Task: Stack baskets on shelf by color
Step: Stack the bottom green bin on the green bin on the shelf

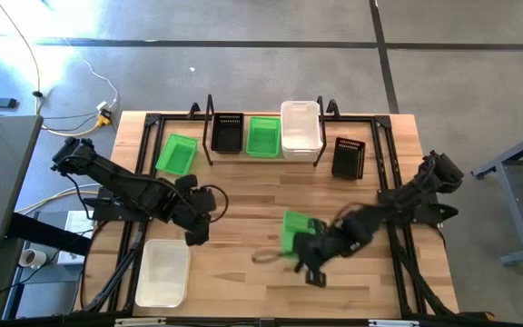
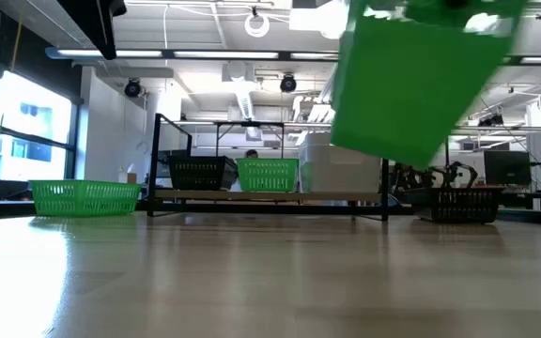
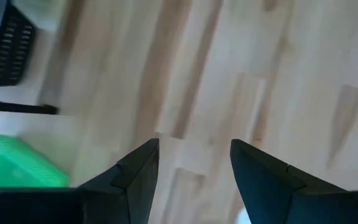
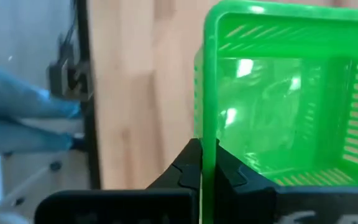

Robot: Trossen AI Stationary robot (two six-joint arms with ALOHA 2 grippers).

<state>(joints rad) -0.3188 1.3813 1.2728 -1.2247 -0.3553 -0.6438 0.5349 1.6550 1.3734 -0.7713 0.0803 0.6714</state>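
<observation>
My right gripper (image 1: 309, 249) is shut on a green basket (image 1: 294, 229) and holds it over the middle of the table, toward the near side; the low view shows this basket (image 2: 419, 77) high in the air. The shelf (image 2: 270, 195) stands at the far edge and carries a black basket (image 1: 228, 133), a green basket (image 1: 263, 136) and a white basket (image 1: 300, 127). My left gripper (image 1: 198, 232) hovers open over bare wood (image 3: 194, 155) at the left, with nothing between its fingers. My right gripper pinches one wall of the green basket at its rim (image 4: 208, 134), one finger inside the basket and one outside. The fingers (image 4: 188, 163) slant down onto the rim. The basket is lifted clear of the table and hangs tilted.
A second green basket (image 1: 177, 153) sits on the table left of the shelf. Another black basket (image 1: 349, 158) stands to the right of the shelf. A white basket (image 1: 163, 271) lies near the front left corner. The table's middle is bare wood.
</observation>
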